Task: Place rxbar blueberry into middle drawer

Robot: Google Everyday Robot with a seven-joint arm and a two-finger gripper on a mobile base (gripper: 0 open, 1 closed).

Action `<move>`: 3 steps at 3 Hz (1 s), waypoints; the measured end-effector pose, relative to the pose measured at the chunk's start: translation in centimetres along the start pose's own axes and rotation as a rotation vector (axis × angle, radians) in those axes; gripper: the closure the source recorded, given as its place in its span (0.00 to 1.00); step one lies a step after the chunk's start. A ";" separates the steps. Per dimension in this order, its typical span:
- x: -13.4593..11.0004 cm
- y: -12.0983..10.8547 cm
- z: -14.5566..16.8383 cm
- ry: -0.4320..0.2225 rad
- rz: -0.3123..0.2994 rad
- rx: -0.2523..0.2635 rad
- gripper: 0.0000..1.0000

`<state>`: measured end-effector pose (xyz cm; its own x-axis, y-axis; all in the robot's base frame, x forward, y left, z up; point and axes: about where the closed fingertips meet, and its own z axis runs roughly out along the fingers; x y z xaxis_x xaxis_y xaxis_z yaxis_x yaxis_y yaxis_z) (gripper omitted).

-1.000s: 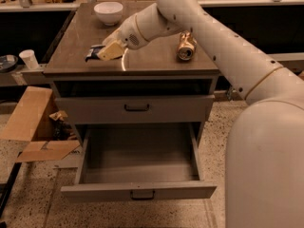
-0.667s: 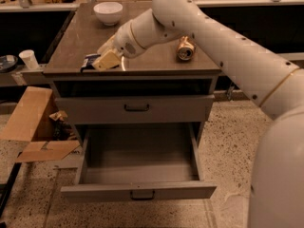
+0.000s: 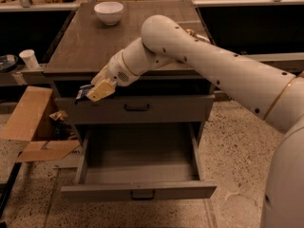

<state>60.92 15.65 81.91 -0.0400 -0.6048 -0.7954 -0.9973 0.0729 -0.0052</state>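
My gripper (image 3: 95,92) hangs in front of the cabinet's upper left, just off the counter's front edge. Its pale fingers (image 3: 102,91) are shut on the rxbar blueberry (image 3: 83,91), a dark blue wrapper poking out to the left. The middle drawer (image 3: 137,191) is pulled open below, its long grey tray bare, its front panel with a small dark handle nearest me. The gripper is above the drawer's left side, at about the height of the countertop.
A white bowl (image 3: 109,12) sits at the back of the dark counter (image 3: 85,46). A golden can (image 3: 191,32) is mostly hidden behind my arm. Cardboard pieces (image 3: 28,127) lie on the floor left of the cabinet. A white cup (image 3: 30,59) stands at the far left.
My gripper has carried the bar off the countertop, forward past the front edge and down to about the height of the countertop. The arm now covers most of the can.
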 end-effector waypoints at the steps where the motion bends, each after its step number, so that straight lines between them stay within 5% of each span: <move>1: 0.0 0.0 0.0 0.000 0.000 0.000 1.00; 3: 5.5 2.2 5.6 0.026 0.075 -0.060 1.00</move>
<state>58.81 16.89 74.13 -0.1154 -0.6198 -0.7762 -0.9933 0.0716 0.0904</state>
